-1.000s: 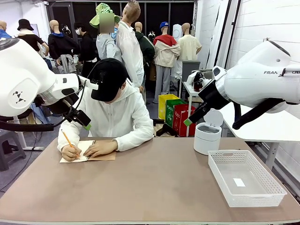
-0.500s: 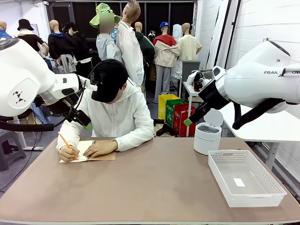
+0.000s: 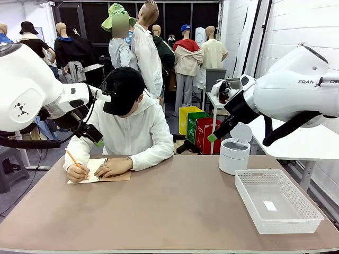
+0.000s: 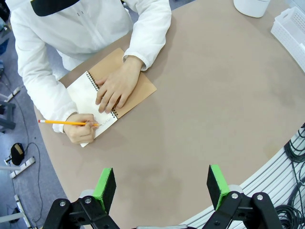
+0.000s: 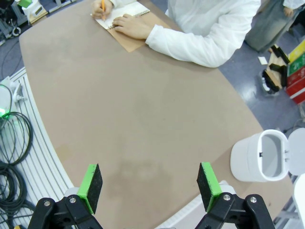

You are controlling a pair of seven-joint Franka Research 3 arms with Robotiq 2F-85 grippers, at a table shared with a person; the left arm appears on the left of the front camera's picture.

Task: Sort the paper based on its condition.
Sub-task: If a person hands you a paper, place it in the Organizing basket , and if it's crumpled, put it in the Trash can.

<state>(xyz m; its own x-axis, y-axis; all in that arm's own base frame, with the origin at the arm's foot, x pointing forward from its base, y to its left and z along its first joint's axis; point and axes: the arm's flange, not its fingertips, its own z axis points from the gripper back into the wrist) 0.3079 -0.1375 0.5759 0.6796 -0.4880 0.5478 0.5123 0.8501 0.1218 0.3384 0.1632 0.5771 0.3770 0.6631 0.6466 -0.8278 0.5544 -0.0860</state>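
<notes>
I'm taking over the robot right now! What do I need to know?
Left gripper: open, empty, up above the table.
Right gripper: open, empty, also raised.
Things: at the far left a person's hand writes with a pencil in an open notebook. The white basket at the near right holds a small label. Beyond it stands a bin, lid up.
Done: nothing sorted yet.
Left: take a sheet, judge its condition, then probably basket or bin.

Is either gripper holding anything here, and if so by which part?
Nothing: the left gripper and the right gripper both stand open and empty.
</notes>
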